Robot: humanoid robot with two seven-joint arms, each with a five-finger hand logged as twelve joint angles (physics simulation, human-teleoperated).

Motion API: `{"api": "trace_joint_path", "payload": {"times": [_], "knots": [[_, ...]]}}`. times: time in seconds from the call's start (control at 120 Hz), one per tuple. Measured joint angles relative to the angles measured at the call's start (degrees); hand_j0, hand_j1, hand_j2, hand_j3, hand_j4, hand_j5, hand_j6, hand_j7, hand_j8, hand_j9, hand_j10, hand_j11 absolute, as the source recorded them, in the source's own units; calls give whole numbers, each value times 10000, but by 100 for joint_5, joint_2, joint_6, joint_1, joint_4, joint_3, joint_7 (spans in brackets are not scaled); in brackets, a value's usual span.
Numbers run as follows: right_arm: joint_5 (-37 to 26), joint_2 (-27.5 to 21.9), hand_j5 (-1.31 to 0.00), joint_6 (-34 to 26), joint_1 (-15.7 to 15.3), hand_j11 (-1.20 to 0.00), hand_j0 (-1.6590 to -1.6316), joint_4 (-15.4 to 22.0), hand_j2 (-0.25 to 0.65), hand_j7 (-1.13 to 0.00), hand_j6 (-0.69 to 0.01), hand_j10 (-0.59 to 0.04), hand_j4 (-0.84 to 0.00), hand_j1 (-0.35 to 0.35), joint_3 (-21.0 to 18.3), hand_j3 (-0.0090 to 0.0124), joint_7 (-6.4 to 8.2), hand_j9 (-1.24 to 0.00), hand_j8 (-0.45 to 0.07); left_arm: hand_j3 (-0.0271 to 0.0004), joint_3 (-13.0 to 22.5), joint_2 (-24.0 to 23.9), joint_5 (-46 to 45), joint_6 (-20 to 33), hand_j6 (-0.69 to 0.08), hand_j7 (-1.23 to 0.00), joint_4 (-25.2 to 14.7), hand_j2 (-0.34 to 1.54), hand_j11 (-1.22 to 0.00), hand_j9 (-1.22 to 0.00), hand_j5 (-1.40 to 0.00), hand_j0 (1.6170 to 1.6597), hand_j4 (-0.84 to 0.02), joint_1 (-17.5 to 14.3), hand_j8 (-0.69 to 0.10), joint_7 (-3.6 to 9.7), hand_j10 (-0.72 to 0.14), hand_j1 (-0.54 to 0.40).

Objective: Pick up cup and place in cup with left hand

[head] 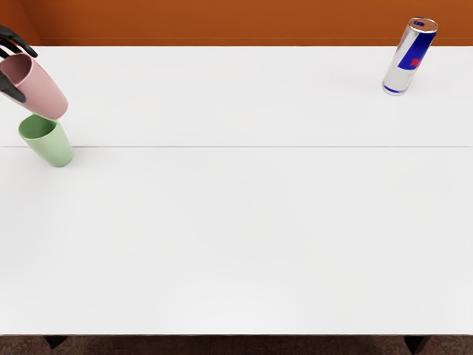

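Left hand [15, 37]: fingers curled around pink cup [46, 89]. Green cup [53, 144] below the fingers; cup-to-cup contact unclear. Drink can [409, 59] well right of fingers.

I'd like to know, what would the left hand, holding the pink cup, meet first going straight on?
The left hand's way rightward over the table looks free, though its clearance from the green cup is unclear.

The robot's left hand [13, 37], partly visible, wears a black finish with soft grey highlights. Its slender, smooth fingers [26, 46] narrow toward rounded tips, and the broader thumb [9, 88] comes in the same dark, unmarked shade.
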Motion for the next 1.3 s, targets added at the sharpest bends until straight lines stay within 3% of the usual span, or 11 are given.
{"api": "trace_joint_path", "payload": {"times": [0.508,1.3], "knots": [[0,0,-1,0,0,0,-16581,0,0,0,-6,-3,-4,-3491,0,0,0,-1,-5,0,-8,-45,250,251,-3516,-6344,201,1633,-6437,-6329,-6495,16559,-4775,378,-3288,-3,-4634,-1169],[0,0,-1,0,0,0,-16581,0,0,0,-6,-3,-4,-3491,0,0,0,-1,-5,0,-5,9,312,256,-3299,-6449,205,1809,-6455,-6404,-6612,16561,-4714,582,-3133,-8,-4530,-1347]]}}
